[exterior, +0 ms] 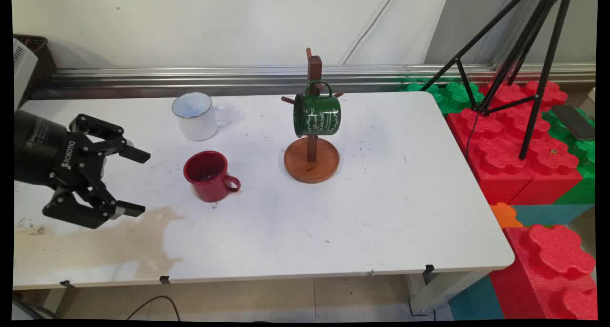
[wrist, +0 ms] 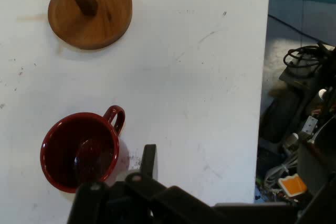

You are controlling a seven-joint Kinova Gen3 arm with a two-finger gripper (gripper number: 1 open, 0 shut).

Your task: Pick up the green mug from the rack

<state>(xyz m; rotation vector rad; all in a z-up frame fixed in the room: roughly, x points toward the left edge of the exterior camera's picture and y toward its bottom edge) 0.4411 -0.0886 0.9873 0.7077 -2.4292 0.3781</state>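
Observation:
My black gripper (exterior: 135,182) hovers over the left side of the white table (exterior: 381,212), open, with nothing between its fingers. Just to its right stands a red mug (exterior: 208,175), upright, its handle pointing right. The hand view shows the same red mug (wrist: 79,150) at lower left, empty inside, close beside one of the fingers (wrist: 148,162). A white mug (exterior: 195,115) stands farther back. A green mug (exterior: 317,115) hangs on a wooden mug tree (exterior: 311,161), whose round base (wrist: 90,10) sits at the hand view's top left.
A brownish stain (exterior: 95,246) covers the table's front left. Right of the table are red and green foam blocks (exterior: 505,150), a black tripod (exterior: 524,55) and a phone (exterior: 574,122). Cables and clutter (wrist: 299,129) lie past the table edge in the hand view.

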